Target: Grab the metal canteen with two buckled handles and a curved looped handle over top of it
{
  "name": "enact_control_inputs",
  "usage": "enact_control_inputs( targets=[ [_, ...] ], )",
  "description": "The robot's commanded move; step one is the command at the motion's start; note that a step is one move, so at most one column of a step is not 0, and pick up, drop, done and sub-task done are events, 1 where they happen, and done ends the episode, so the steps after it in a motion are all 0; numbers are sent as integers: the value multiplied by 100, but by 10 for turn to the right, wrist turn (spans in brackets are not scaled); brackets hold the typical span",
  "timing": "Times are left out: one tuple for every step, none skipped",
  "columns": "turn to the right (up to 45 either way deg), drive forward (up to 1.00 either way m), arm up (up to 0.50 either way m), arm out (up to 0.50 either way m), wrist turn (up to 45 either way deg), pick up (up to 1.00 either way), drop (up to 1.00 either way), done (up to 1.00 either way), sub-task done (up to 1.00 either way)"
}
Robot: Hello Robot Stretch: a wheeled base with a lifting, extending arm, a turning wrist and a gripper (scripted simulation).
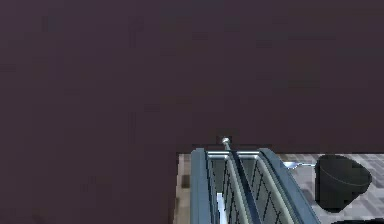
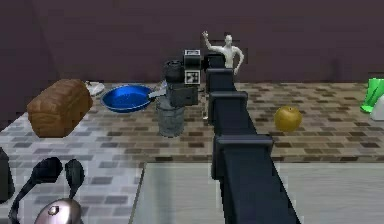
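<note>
The end effector (image 2: 176, 98) is showing in the arm side view as a dark body at the far end of the arm (image 2: 236, 135), just left of two small white squares with black marks (image 2: 190, 66). A small grey metal container (image 2: 170, 119) is standing on the desk (image 2: 320, 138) right at the end effector. By colour it is fitting the canteen, though its handles are too small to make out. Whether the end effector is touching it, grasping it or hanging free cannot be told, so I cannot tell whether it is holding anything.

Just left of the container a blue pan (image 2: 125, 97) is lying on the desk with its handle pointing toward the container. Farther left a brown loaf of bread (image 2: 59, 107) is sitting near the desk's edge. Behind the arm's far end a white statue of a figure with one arm raised (image 2: 228, 55) is standing against the dark wall. To the right of the arm, well apart from the container, a golden-brown apple (image 2: 289, 119) is resting on the desk, and something green (image 2: 375, 97) is showing at the right edge. Near the bottom left two black ladles (image 2: 58, 176) are lying beside each other, with a shiny rounded metal thing (image 2: 60, 212) just below them.

In the forward view a toaster (image 1: 245, 185) is standing at the bottom, on the desk (image 1: 183, 190), with a black pot (image 1: 342, 181) near it on the right and a dark wall (image 1: 120, 80) behind.
</note>
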Motion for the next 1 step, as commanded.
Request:
enact_control_inputs(
  targets=[
    [0,0,0,0,0,100,0,0,0]
  ],
)
